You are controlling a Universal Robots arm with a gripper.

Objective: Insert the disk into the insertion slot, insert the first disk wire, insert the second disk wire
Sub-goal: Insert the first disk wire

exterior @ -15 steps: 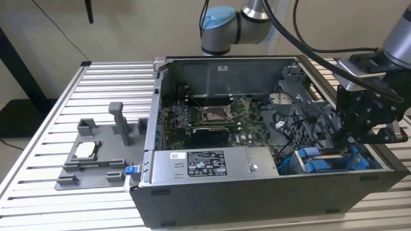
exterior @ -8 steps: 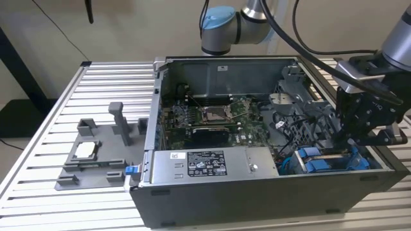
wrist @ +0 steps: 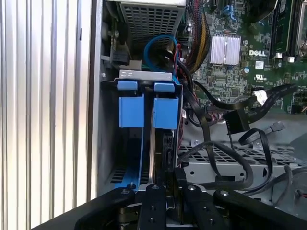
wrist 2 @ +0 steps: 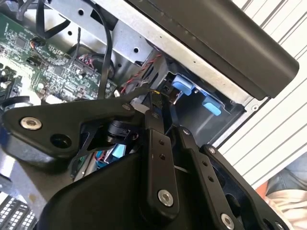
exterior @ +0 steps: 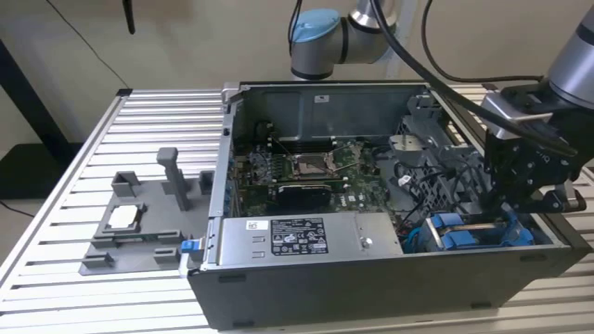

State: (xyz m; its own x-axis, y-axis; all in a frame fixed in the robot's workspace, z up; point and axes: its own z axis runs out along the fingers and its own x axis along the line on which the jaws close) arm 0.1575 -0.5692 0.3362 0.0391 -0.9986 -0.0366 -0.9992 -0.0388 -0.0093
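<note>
Black cables loop and cross just beside the insertion slot, between it and the green motherboard. A blue cable curls near the slot's two blue tabs. A boxed power supply with a white label sits in the open computer case, on the exterior view's left of the slot. The gripper reaches down into the case at the end of the slot away from the tabs. Outside the case, a grey plastic tray with upright posts carries a small silver chip. Everything stands on a surface of ribbed aluminium slats before a plain beige wall. The disk shows as a thin silver edge, upright inside the slot beside a blue rail; its label and faces are hidden. The gripper is nearly closed and most likely holding something.
</note>
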